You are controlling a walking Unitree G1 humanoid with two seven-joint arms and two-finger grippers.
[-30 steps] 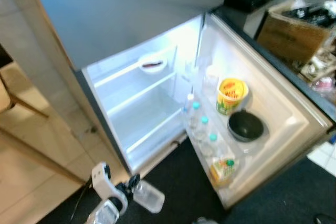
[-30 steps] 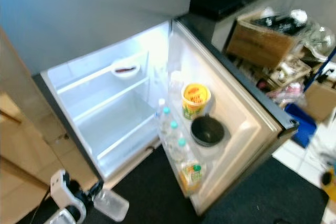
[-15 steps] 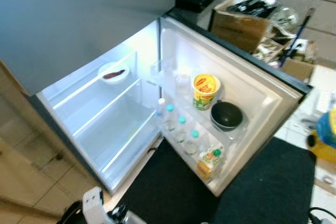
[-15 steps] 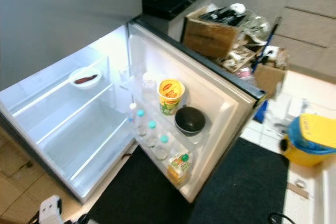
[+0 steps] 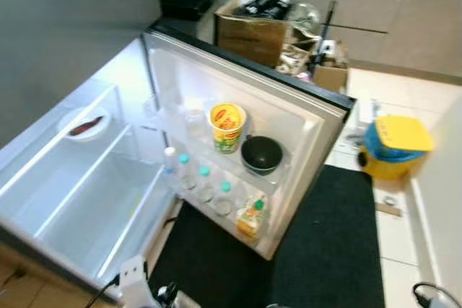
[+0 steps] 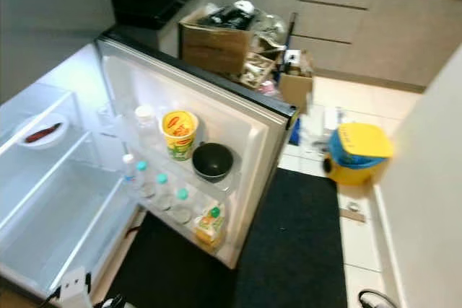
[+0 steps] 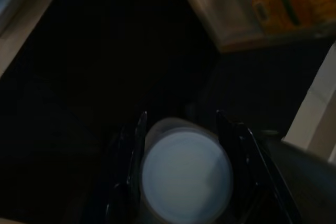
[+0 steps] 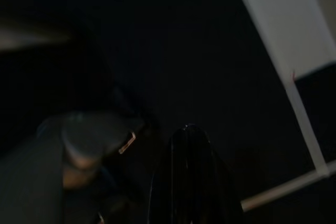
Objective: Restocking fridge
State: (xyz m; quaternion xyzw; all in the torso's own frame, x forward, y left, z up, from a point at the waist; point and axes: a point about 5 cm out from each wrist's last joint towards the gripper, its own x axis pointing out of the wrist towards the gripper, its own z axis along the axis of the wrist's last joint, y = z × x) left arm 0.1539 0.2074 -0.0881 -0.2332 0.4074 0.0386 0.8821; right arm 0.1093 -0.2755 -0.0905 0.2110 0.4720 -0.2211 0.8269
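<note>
Left wrist view | left tool point(image 7: 181, 153) clamps clear container point(image 7: 186, 174) between fingers | right tool state: cannot tell

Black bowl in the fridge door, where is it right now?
In the eye views the black bowl sits on the open fridge door's middle shelf, right beside the yellow tub, above the row of small bottles.

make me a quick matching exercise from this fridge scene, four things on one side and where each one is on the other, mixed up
Things:
1. yellow cup
2. juice carton
3. small plate
4. clear container

Places:
A. on a shelf inside the fridge
B. between the left claw's fingers
C. lower door shelf, beside the bottles
D. upper door shelf, beside the black bowl

Pairs: 1-D, 2-C, 3-A, 4-B
</note>
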